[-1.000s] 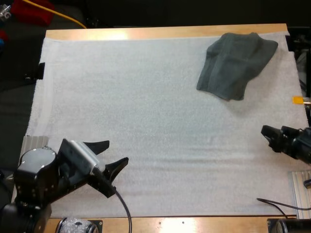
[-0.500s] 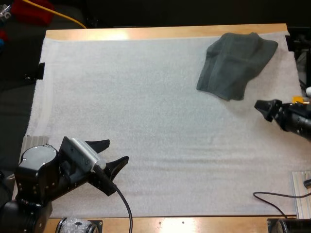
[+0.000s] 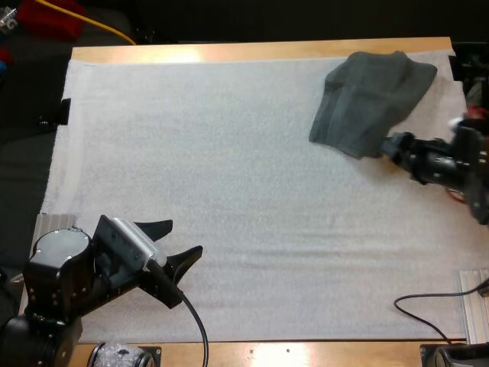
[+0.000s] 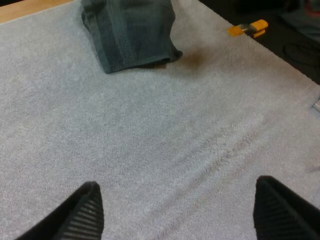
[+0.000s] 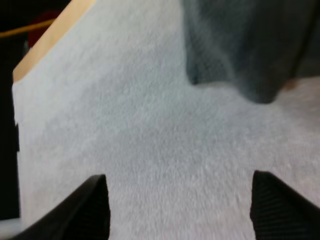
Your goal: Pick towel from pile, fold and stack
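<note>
A crumpled dark grey-green towel (image 3: 370,99) lies at the far right of the white mat (image 3: 229,153). My right gripper (image 3: 388,147) hovers just at the towel's near edge, pointing left. In the right wrist view its fingers stand wide apart, and the towel (image 5: 250,45) lies a short way beyond the right gripper (image 5: 185,205), nothing between them. My left gripper (image 3: 179,241) rests open over the near left of the mat, far from the towel. From the left wrist, the towel (image 4: 130,32) sits well ahead of the open left gripper (image 4: 180,210).
The wooden table edge (image 3: 229,52) runs along the far side. A metal rail (image 3: 474,306) and a loose black cable (image 3: 428,317) lie at the near right. An orange clip (image 4: 248,27) sits beside the mat's right edge.
My right arm has swung forward and left from the mat's right edge up to the towel's near edge. The left arm and the towel have not moved.
</note>
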